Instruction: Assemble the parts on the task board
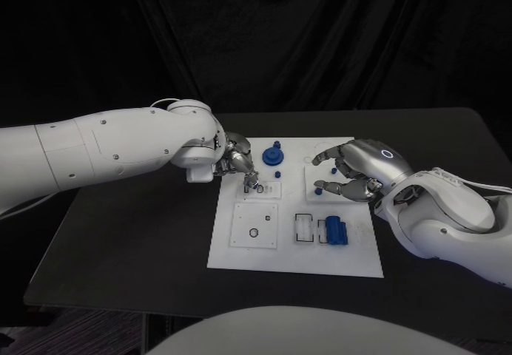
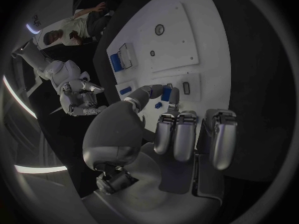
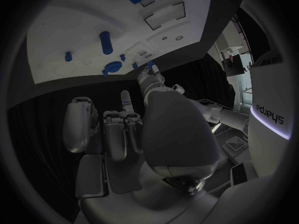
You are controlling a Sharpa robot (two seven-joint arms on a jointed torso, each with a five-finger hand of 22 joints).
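Observation:
The white task board [image 1: 300, 250] lies mid-table. My left hand [image 1: 237, 166] reaches over its far-left corner and pinches a small blue part [image 2: 167, 91] between thumb and a finger, just above a narrow slot [image 2: 186, 88]. A round blue part [image 1: 274, 156] stands beside that hand, with a small blue peg [image 1: 278, 174] near it. My right hand [image 1: 357, 174] hovers over the far-right plate with its fingers loosely bent and apart, holding nothing. Blue pegs [image 1: 317, 191] stand under it. A blue block [image 1: 335, 230] sits on the near-right plate.
The near-left plate has a ring hole [image 1: 253, 233] and a small hole above it. An outlined pocket [image 1: 304, 227] lies next to the blue block. Bare black table [image 1: 139, 244] surrounds the board on every side.

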